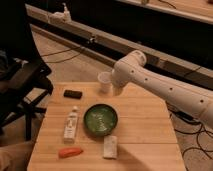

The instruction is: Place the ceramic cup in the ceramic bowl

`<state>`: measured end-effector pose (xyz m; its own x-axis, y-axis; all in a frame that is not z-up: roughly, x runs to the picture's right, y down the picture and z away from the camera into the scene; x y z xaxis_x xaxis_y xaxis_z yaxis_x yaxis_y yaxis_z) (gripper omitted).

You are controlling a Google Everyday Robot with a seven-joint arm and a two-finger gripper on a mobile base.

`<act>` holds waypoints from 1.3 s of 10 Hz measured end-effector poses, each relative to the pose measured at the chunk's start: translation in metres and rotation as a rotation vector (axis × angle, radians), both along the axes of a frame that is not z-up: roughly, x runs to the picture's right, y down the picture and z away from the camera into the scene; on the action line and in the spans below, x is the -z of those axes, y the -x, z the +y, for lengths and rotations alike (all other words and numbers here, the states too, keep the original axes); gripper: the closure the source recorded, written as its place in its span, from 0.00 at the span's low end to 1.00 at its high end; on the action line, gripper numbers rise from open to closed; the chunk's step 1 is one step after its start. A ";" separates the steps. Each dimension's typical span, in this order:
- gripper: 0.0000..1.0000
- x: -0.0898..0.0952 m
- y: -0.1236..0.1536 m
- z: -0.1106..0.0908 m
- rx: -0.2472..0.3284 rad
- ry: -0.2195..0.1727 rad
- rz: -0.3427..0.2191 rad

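The whitish ceramic cup point(104, 81) stands upright near the far edge of the wooden table point(145, 131). The glossy green ceramic bowl point(100, 120) sits at the table's middle, in front of the cup, with nothing in it. My white arm reaches in from the right, and its gripper point(117, 89) hangs just right of the cup, close beside it.
A small black object point(73, 93) lies at the far left. A white tube-like bottle point(71, 125) lies left of the bowl. A red-orange item point(70, 152) and a white packet point(110, 147) lie near the front edge. A dark chair point(20, 85) stands to the left.
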<state>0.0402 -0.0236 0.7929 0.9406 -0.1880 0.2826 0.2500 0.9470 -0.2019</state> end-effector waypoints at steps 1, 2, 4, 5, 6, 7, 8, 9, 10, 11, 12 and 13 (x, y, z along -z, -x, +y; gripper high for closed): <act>0.35 -0.004 0.010 -0.006 0.004 -0.012 -0.006; 0.35 -0.004 0.010 -0.006 0.003 -0.012 -0.005; 0.35 -0.004 0.009 -0.006 0.000 -0.012 -0.003; 0.35 -0.004 0.010 -0.006 0.001 -0.011 -0.003; 0.35 -0.006 0.008 -0.006 -0.002 -0.009 0.001; 0.35 -0.014 0.004 -0.010 -0.012 -0.010 0.005; 0.35 -0.026 0.003 -0.018 -0.014 -0.015 0.006; 0.35 -0.047 0.004 -0.028 -0.010 -0.024 0.008; 0.35 -0.066 0.009 -0.038 -0.004 -0.031 0.006; 0.35 -0.081 0.012 -0.046 -0.001 -0.037 0.003; 0.35 -0.093 0.015 -0.050 -0.003 -0.036 -0.004; 0.35 -0.101 0.016 -0.053 -0.009 -0.034 -0.008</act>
<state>0.0238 -0.0770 0.8938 0.9399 -0.1895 0.2840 0.2431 0.9555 -0.1671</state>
